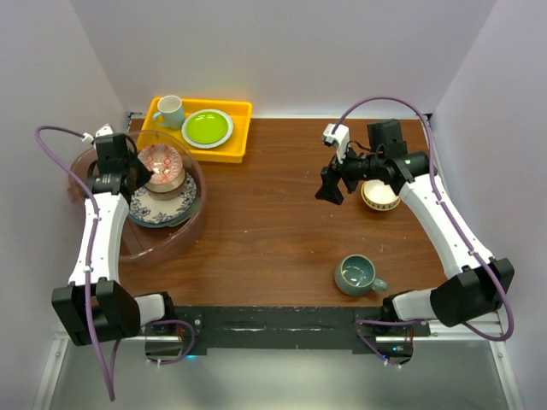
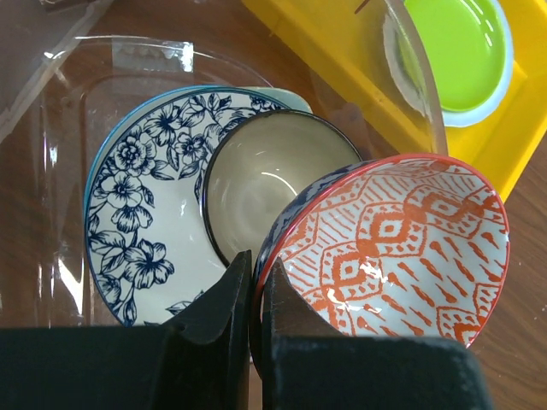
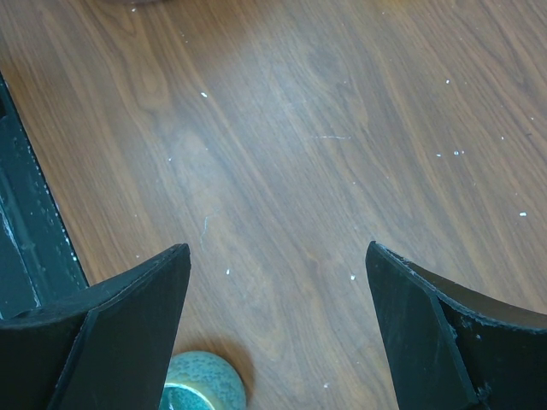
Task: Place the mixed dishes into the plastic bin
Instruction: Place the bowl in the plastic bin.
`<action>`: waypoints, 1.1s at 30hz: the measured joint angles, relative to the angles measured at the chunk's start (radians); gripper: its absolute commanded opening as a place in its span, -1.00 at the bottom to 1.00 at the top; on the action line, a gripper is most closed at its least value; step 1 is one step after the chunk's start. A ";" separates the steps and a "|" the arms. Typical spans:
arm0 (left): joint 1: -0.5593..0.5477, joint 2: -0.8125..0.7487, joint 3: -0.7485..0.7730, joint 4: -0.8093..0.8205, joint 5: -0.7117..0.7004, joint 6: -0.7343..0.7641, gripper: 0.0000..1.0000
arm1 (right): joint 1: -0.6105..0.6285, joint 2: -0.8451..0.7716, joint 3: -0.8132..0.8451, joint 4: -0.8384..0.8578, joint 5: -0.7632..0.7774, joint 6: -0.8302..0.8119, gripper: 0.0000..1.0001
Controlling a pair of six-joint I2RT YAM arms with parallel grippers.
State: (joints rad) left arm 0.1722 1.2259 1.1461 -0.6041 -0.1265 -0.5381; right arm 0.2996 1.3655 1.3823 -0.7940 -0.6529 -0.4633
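My left gripper (image 1: 139,175) (image 2: 255,266) is shut on the rim of a red-and-white patterned dish (image 1: 161,161) (image 2: 393,248). It holds the dish tilted over the transparent pinkish plastic bin (image 1: 128,243) (image 2: 412,64). In the bin lie a blue floral plate (image 1: 158,211) (image 2: 141,213) and, on it, a cream bowl with a dark rim (image 2: 265,179). A pale green edge (image 2: 292,96) shows under the plate. My right gripper (image 1: 329,190) (image 3: 278,256) is open and empty above the table. A cream-tan bowl (image 1: 381,196) sits by the right arm. A teal mug (image 1: 356,275) (image 3: 201,384) stands nearer the front.
A yellow tray (image 1: 231,111) (image 2: 342,60) at the back left, just behind the bin, holds a light blue mug (image 1: 168,109) and a lime-green plate (image 1: 207,128) (image 2: 453,47). White walls close in the left, right and back.
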 measured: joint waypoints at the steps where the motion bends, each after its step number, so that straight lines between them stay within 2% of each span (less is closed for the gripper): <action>1: 0.004 0.012 -0.002 0.007 0.005 0.000 -1.00 | 0.000 0.000 -0.001 0.000 0.000 0.000 0.75; 15: 0.024 0.146 -0.032 0.074 0.036 0.001 -1.00 | 0.000 0.000 -0.003 0.002 0.005 0.000 0.76; 18: 0.024 0.160 -0.032 0.074 0.038 0.002 -0.92 | 0.000 0.000 -0.004 0.002 0.005 0.000 0.76; 24: 0.024 0.164 -0.032 0.073 0.045 0.004 -0.63 | 0.000 0.000 -0.005 0.002 0.006 0.000 0.76; 25: 0.024 0.164 -0.032 0.072 0.045 0.005 -0.46 | 0.000 0.000 -0.006 0.002 0.006 0.000 0.76; 28: 0.025 0.164 -0.032 0.076 0.047 0.007 -0.21 | 0.000 0.000 -0.007 0.002 0.006 0.000 0.76; 33: 0.029 0.162 -0.032 0.089 0.048 0.006 0.04 | -0.002 0.000 -0.008 0.002 0.006 0.000 0.76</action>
State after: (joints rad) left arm 0.2012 1.3876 1.1141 -0.5152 -0.0780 -0.5316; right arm 0.2977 1.3655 1.3739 -0.7921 -0.6464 -0.4629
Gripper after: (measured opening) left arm 0.455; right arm 0.877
